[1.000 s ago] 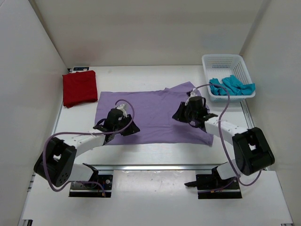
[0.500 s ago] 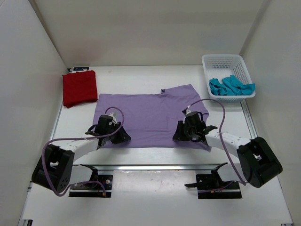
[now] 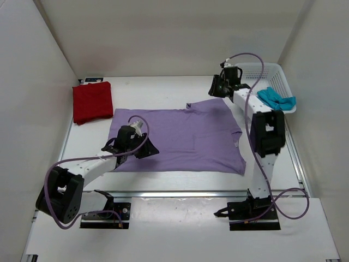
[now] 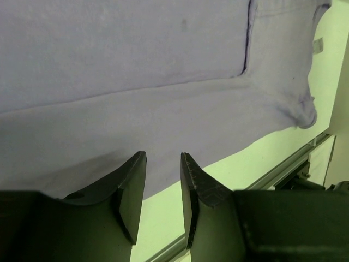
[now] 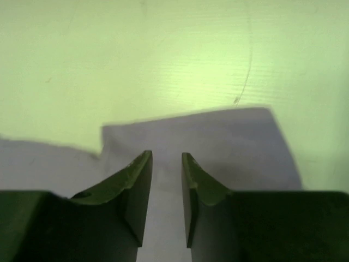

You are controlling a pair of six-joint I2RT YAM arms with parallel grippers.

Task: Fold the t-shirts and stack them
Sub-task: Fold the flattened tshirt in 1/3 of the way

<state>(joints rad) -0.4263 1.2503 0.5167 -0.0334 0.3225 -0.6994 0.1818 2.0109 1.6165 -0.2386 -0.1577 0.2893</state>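
Observation:
The lavender t-shirt [image 3: 177,139] lies spread flat mid-table. The dark red t-shirt [image 3: 92,101] lies folded at the back left. The teal t-shirt [image 3: 276,99] lies crumpled in the basket. My left gripper [image 3: 146,149] hovers over the lavender shirt's near left edge. In the left wrist view the gripper [image 4: 163,159] has its jaws nearly together, empty, above the hem [image 4: 163,103]. My right gripper [image 3: 216,88] reaches to the far right sleeve. In the right wrist view it [image 5: 166,157] is also nearly closed and empty, over the sleeve corner [image 5: 229,136].
A white mesh basket [image 3: 260,71] stands at the back right, just beside the right arm. White walls enclose the left, back and right. A metal rail [image 3: 180,192] runs along the table's near edge.
The right arm has swung from the shirt's near right part to its far right sleeve. The left gripper has barely moved. The lavender shirt now lies flatter, right side spread out.

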